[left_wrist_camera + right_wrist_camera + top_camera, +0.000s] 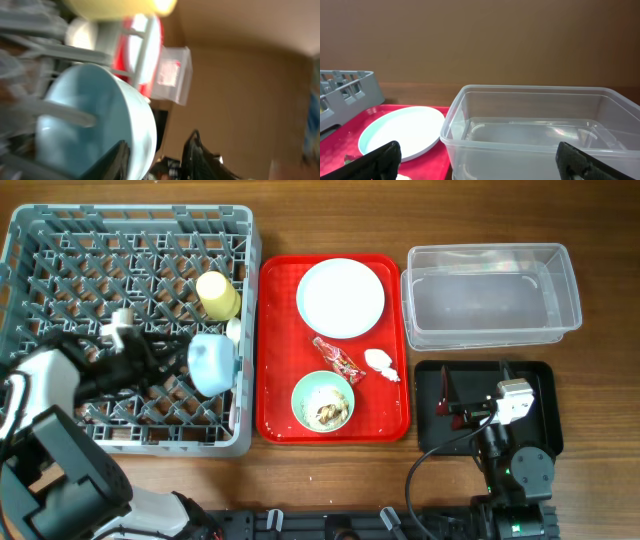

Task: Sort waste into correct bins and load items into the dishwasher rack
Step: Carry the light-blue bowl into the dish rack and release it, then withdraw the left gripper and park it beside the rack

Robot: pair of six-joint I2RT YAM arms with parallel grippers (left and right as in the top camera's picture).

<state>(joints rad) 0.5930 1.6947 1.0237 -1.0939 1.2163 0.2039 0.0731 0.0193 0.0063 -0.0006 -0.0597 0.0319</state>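
Observation:
The grey dishwasher rack (60, 250) holds a yellow cup (217, 293) and a pale blue bowl (211, 363) lying on its side. My left gripper (172, 360) reaches across the rack to the bowl. In the blurred left wrist view its fingers (156, 160) straddle the bowl's rim (145, 115), open, with a gap on one side. My right gripper (475, 380) is open and empty over the black tray (545, 415), facing the clear tub (490, 295) (535, 130). The red tray (272, 330) carries the plate (341, 297), wrapper (338, 360), tissue (380, 363) and a green bowl (323, 400) with rice and scraps.
A small white item (233, 330) sits in the rack beside the cup; I cannot tell what it is. The plate (402, 132) and rack corner (350, 92) show left of the tub in the right wrist view. Bare wooden table runs along the front.

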